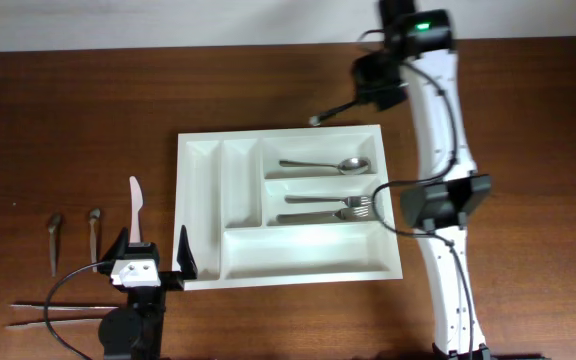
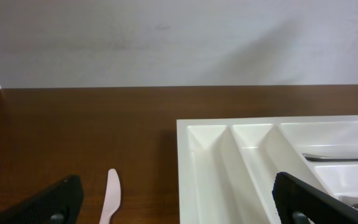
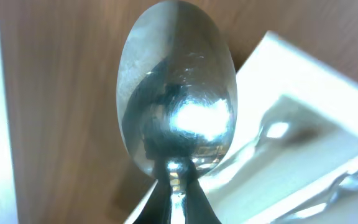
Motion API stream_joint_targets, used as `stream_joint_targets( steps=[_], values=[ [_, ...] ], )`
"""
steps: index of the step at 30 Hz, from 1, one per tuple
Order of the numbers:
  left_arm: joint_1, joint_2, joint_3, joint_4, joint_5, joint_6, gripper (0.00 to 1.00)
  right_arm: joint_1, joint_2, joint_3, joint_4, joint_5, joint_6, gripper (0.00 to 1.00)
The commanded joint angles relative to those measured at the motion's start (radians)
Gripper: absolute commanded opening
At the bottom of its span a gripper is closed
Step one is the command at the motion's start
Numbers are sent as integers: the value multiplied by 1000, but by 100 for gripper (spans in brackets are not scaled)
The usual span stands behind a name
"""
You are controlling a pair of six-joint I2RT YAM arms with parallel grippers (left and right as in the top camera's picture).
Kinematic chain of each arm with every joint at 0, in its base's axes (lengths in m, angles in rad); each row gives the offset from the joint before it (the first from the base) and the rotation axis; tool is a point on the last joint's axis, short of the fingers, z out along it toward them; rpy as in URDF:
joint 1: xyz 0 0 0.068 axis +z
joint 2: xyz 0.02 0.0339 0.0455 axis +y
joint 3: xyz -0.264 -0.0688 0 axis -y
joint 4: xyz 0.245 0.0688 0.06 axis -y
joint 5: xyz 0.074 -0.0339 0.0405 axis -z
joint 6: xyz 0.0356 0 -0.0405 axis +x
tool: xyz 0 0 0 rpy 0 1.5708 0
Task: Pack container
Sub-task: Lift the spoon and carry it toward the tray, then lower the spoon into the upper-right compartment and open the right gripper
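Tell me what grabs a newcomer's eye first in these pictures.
A shiny spoon fills the right wrist view, held by the right gripper just beyond the far edge of the white cutlery tray. The tray sits mid-table with forks and another spoon already in its right-hand compartments, while the left gripper hangs open at its near left corner beside a white knife.
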Motion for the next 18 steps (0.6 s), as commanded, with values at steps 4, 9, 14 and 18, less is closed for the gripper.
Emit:
stream_joint_targets(
  steps=[4,9,14,18],
  values=[
    [3,-7,-5,-1,8,15,99,94,-51,-8,-6,3,122,4],
    [3,-7,-5,-1,8,15,99,127,-51,-61,-6,11,175,4],
    [3,-7,-5,-1,8,15,99,127,-51,-151,-6,6,238,4],
    [3,-7,-5,-1,8,15,99,126,-50,-202,-6,11,288,4]
  ],
)
